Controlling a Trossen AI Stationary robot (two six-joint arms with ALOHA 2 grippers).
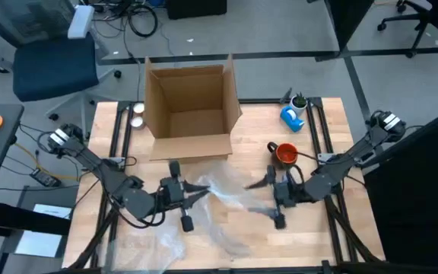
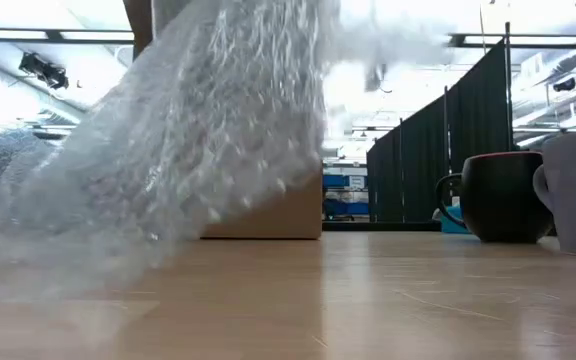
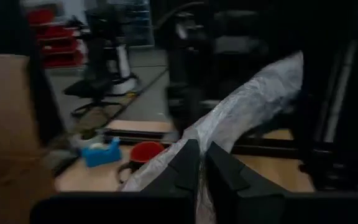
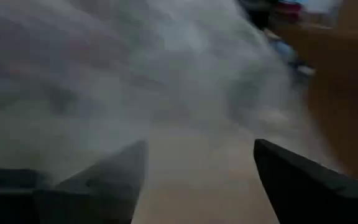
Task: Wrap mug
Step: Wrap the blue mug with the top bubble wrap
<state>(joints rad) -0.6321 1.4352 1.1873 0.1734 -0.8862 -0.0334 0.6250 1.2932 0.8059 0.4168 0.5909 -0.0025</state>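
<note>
One mug (image 1: 286, 154), orange-red inside with a dark handle, stands on the table (image 1: 333, 236) right of centre, a little in from the right edge and apart from the wrapping. In the low view it shows as a dark cup, partly cut off by a grey shape at the picture's edge. One sheet of bubble wrap (image 1: 223, 196) lies crumpled across the table's middle toward the front edge; its outline against the wood is hard to trace. The left gripper (image 1: 201, 191) has its fingers (image 3: 185, 168) pinched together on the sheet's left end, lifting it. The right gripper (image 1: 258, 195) sits at the sheet's right side with its fingers (image 4: 114, 177) spread wide, holding nothing; its wrist view is mostly blur. One open cardboard box (image 1: 191, 106) stands at the back edge, one blue tape dispenser (image 1: 293, 118) toward the back right corner.
</note>
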